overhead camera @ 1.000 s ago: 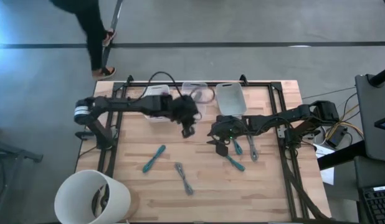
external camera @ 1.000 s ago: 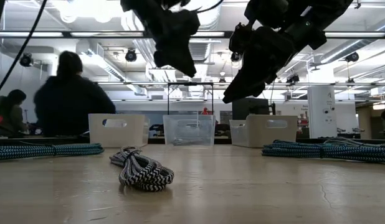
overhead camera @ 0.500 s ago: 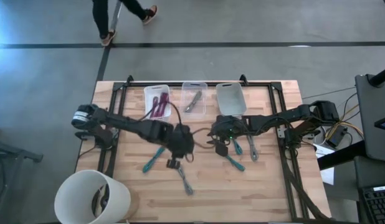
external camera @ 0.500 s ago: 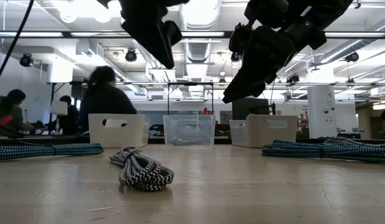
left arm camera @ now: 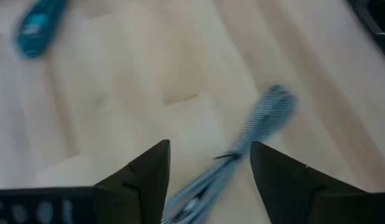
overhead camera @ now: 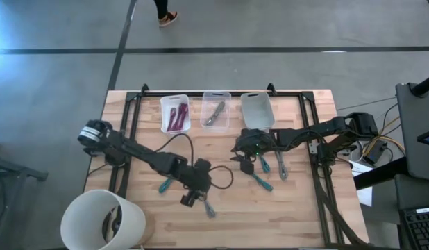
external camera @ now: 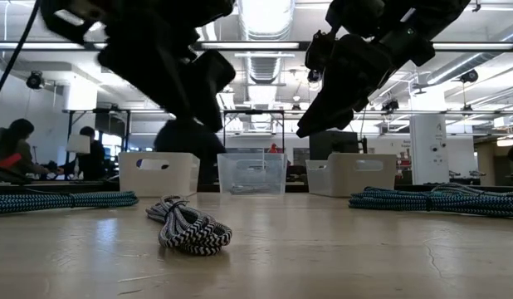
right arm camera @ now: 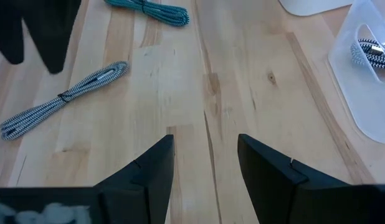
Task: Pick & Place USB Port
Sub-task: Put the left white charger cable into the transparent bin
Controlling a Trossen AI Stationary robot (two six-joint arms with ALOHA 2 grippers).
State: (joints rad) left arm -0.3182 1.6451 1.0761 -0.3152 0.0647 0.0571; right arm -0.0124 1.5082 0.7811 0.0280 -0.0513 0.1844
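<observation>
Near the table's [overhead camera: 298,215] near edge, about midway along it, lies the black-and-white cable [overhead camera: 207,203], a folded braided bundle flat on the wood. The left gripper [overhead camera: 189,200] hangs just beside and over that bundle's end on the left arm's side. Its wrist view shows the two fingers [left arm camera: 146,171] apart, with part of the cable between them and nothing gripped. The low view shows the gripper up off the table top. Off the near corner on the left arm's side stands a white bucket [overhead camera: 103,221].

A little farther in, a teal cable [overhead camera: 164,184] lies beside the left arm. On the right arm's side lie two more teal cables [overhead camera: 262,182] and a grey one [overhead camera: 280,167], close together. The right gripper [overhead camera: 244,164] hovers just beside them, around the table's middle. Its fingers [right arm camera: 152,165] are spread and hold nothing.

Along the far edge sit three bins in a row. The white bin [overhead camera: 163,111] on the left arm's side holds dark red cables, the clear bin [overhead camera: 227,110] in the middle holds a grey cable, and a second white bin [overhead camera: 257,110] stands next to it.

Beyond the table, on the grey floor, a person's foot [overhead camera: 166,17] shows
</observation>
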